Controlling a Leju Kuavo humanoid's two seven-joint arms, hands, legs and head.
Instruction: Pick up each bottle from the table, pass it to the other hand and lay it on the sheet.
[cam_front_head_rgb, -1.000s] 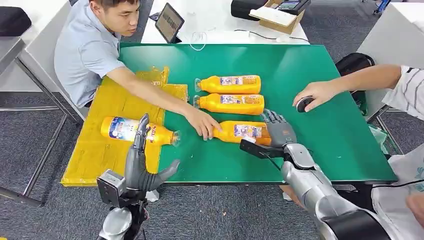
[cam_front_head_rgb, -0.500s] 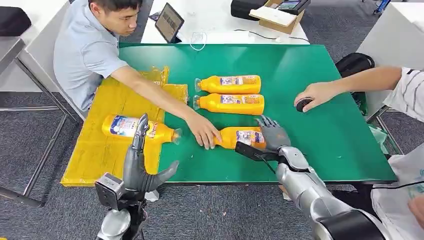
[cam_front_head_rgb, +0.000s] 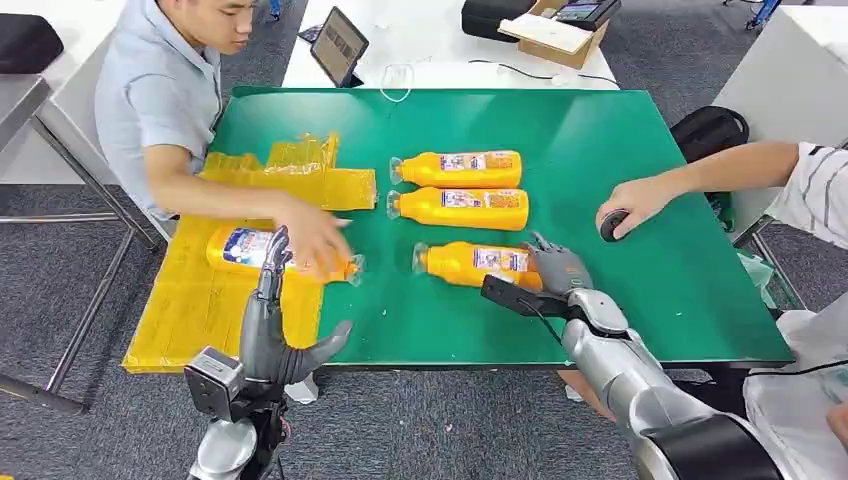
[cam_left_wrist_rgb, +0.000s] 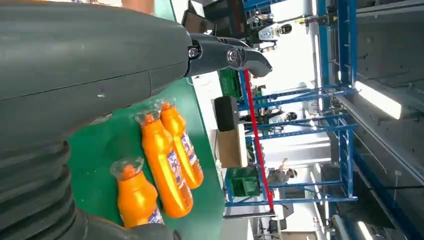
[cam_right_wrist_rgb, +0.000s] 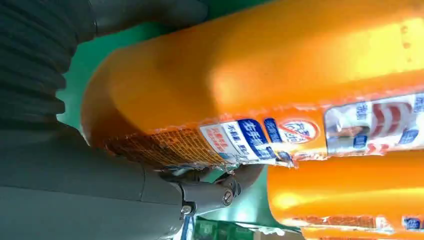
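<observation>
Bottle (cam_front_head_rgb: 470, 263) base between right-hand fingers (cam_front_head_rgb: 548, 262).

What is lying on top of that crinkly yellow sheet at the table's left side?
One orange plastic bottle lies on its side on the yellow sheet. A person's hand covers its neck end, and the robot's raised left hand hides part of its label.

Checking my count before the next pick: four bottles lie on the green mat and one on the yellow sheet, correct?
Not quite. The head view shows three bottles on the green mat: the far bottle, the middle bottle and the near bottle, which lies at the right hand. One bottle lies on the yellow sheet, as you said.
</observation>
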